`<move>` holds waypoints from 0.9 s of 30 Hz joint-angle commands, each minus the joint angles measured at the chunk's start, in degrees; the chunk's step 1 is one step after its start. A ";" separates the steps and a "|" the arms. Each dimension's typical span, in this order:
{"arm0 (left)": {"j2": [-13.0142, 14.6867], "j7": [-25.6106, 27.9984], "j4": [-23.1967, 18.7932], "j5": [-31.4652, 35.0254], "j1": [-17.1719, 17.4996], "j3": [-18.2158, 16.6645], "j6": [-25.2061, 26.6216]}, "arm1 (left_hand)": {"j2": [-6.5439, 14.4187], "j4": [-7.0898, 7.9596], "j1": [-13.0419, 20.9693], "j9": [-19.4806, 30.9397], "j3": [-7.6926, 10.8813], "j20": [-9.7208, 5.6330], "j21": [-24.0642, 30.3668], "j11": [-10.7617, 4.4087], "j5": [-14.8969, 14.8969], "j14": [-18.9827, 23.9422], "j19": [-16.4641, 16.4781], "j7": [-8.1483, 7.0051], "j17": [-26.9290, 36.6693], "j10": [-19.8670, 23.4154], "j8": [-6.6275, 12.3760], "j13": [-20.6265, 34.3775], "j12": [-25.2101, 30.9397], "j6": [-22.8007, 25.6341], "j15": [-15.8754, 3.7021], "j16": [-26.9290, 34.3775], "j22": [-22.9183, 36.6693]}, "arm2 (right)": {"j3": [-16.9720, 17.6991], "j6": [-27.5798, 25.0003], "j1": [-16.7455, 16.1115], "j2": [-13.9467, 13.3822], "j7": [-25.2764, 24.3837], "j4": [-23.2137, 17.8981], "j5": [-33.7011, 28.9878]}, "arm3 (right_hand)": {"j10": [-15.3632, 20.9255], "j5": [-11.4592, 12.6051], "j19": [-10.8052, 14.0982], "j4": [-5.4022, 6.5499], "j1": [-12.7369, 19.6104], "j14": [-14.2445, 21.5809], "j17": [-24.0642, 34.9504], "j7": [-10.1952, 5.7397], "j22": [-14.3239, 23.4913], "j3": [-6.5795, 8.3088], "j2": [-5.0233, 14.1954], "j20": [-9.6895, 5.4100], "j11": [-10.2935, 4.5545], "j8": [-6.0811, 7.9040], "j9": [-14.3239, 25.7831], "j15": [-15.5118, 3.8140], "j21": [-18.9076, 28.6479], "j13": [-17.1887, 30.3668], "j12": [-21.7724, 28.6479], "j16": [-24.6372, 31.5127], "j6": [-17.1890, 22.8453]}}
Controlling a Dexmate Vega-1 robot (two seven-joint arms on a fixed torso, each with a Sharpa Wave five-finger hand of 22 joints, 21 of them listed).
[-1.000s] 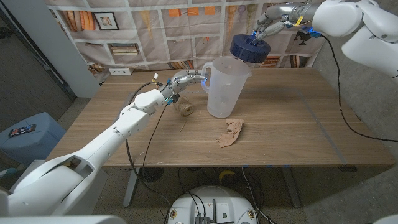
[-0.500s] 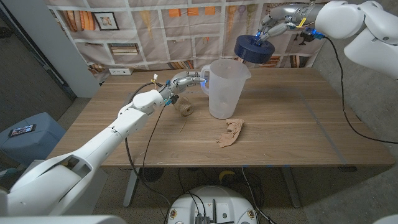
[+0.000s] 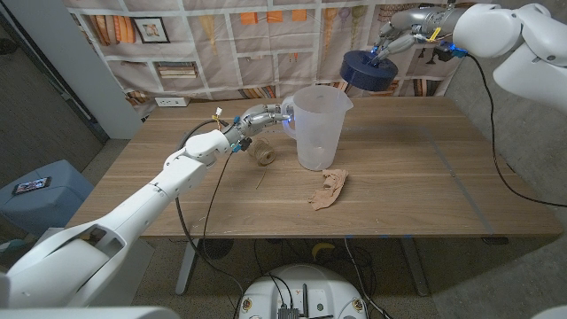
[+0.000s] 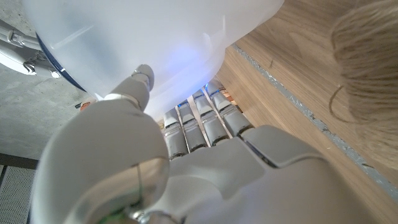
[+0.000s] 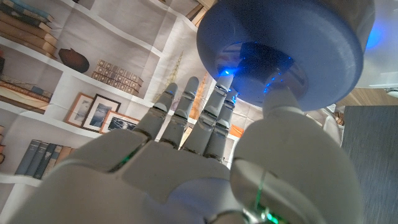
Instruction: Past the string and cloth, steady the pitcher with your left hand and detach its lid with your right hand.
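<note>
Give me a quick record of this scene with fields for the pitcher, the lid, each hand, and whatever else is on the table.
pitcher: translucent pitcher upright on the wooden table, top open
lid: dark blue lid off the pitcher, held in the air to its right
left hand: left hand lets go of the pitcher at its handle side
right hand: right hand holds the lid from above
string: ball of string beside the pitcher, near the left hand
cloth: crumpled tan cloth in front of the pitcher

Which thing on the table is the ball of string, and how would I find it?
Start at the wooden table and find the tall clear pitcher near its middle. Just beside the pitcher, on the robot's left and below the left hand letting go of the pitcher, sits the ball of string. It is small, round and straw-brown, unlike the flat crumpled tan cloth lying nearer the front.
</note>
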 commanded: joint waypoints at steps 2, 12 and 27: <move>1.98 -3.48 -0.76 -1.49 -0.01 -0.36 1.01 | -1.05 0.54 -0.72 -0.15 -1.87 1.14 -0.28 0.58 0.36 -4.59 -2.75 0.20 0.15 -4.83 -0.09 -0.24 0.25 -4.31 -0.18 0.24 0.26 | 0.17 -2.00 -1.49 -1.63 -0.12 -0.58 -1.45 | 0.46 0.23 0.31 -0.05 4.44 -0.17 0.21 -4.17 0.29 -0.08 4.58 0.17 0.07 0.21 0.19 -8.11 -0.04 0.27 0.01 -0.17 4.83; 3.27 -5.39 -1.28 -3.39 0.34 -1.60 0.97 | -0.55 1.26 -3.48 -0.48 -4.25 2.07 -0.50 2.88 0.15 -13.15 -8.04 0.63 0.15 -14.11 -0.13 -0.51 0.02 -10.69 3.60 -0.08 0.22 | -0.09 -2.58 -2.18 -2.00 -0.22 0.63 -2.11 | 0.39 0.25 0.27 -0.10 4.60 -0.16 0.19 -4.18 0.29 -0.07 4.64 0.11 0.08 0.19 0.18 -8.17 -0.05 0.28 -0.12 -0.25 4.92; 4.60 -3.63 -3.46 -5.06 2.56 -3.75 0.85 | 0.15 1.80 -6.22 -0.67 -5.65 2.94 -0.52 2.80 -0.05 -18.63 -12.23 0.49 0.17 -19.09 -0.06 -0.62 0.36 -13.67 4.81 0.09 0.22 | -1.59 -2.15 -2.59 -1.97 -0.13 2.72 -4.44 | 0.35 0.21 0.25 -0.02 4.56 -0.10 0.18 -4.18 0.29 -0.20 4.63 0.05 0.09 0.26 0.24 -8.01 -0.05 0.34 -0.24 -0.35 5.16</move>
